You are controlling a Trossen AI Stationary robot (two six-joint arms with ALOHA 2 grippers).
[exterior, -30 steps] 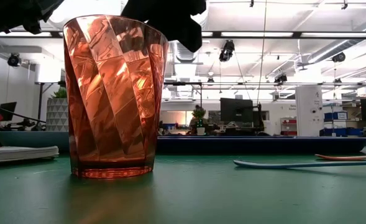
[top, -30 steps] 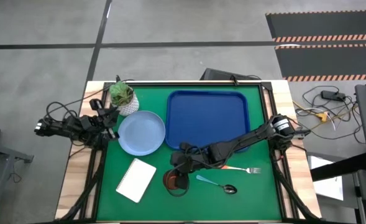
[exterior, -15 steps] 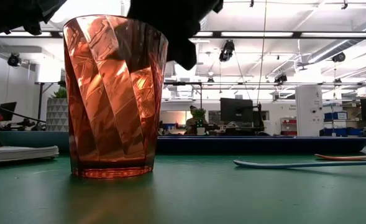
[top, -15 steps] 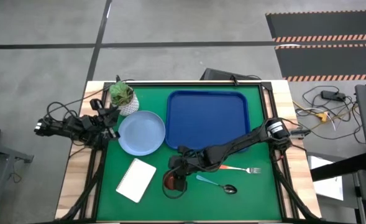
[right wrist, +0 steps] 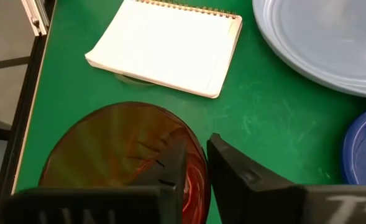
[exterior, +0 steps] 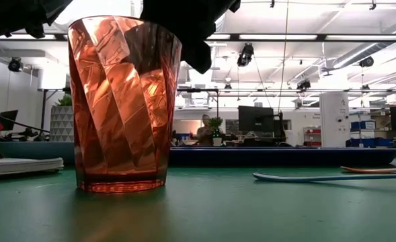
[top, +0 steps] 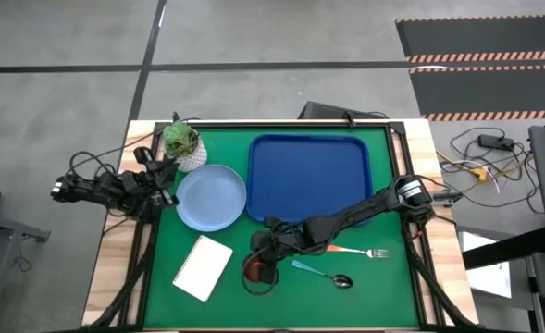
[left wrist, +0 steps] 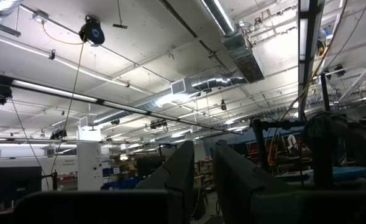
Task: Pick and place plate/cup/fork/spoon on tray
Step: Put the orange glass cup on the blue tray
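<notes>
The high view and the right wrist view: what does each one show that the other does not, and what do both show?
Only the high view shows the fork, the spoon, the plant pot, the whole tray and the left pincer waiting beside the plate.

Only the right wrist view shows the right pincer up close: one finger inside the cup, the other just outside its rim.

Both show the cup, the notepad, the plate, the green mat and some tray.

My right arm reaches across to the cup [top: 256, 269], right gripper [top: 263, 261] down over its rim, one finger inside and one outside the wall, narrow gap. My left arm idles, folded well left of the cup, left gripper [top: 167, 176] raised.
</notes>
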